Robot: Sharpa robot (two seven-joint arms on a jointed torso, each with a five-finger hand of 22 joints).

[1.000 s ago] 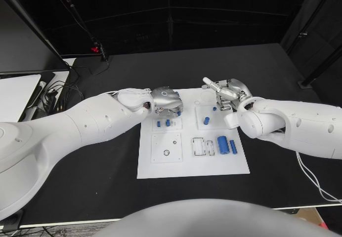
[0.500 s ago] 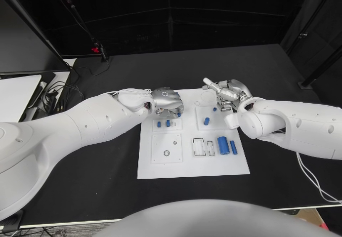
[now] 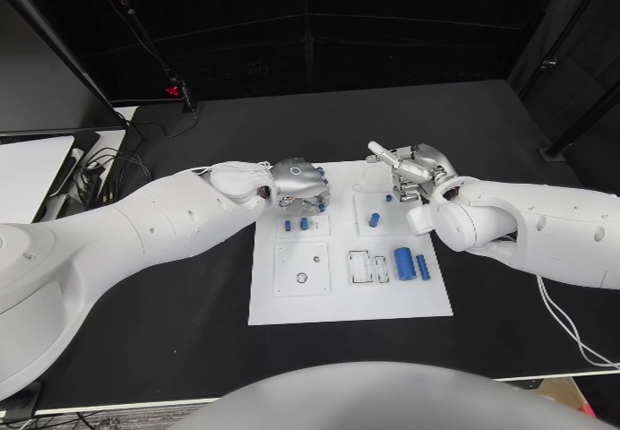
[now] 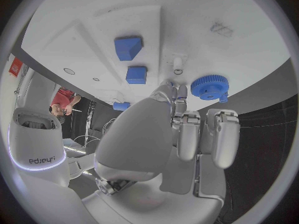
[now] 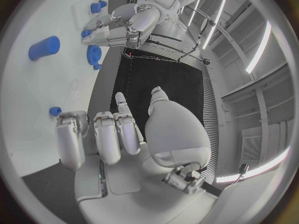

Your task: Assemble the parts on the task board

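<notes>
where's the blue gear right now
In the left wrist view the blue gear lies at the task board's edge, just beyond the left hand's fingertips.

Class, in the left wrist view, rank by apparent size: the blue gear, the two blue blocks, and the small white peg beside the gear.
Largest to smallest:
1. blue gear
2. larger blue block
3. smaller blue block
4. white peg
The blocks may match; nearness to the camera makes that unsure.

Left hand (image 3: 300, 182): covers the task board (image 3: 348, 305) far-left corner; contact with the blue gear (image 4: 210, 87) undeterminable. Right hand (image 3: 407, 168): open and empty.
</notes>
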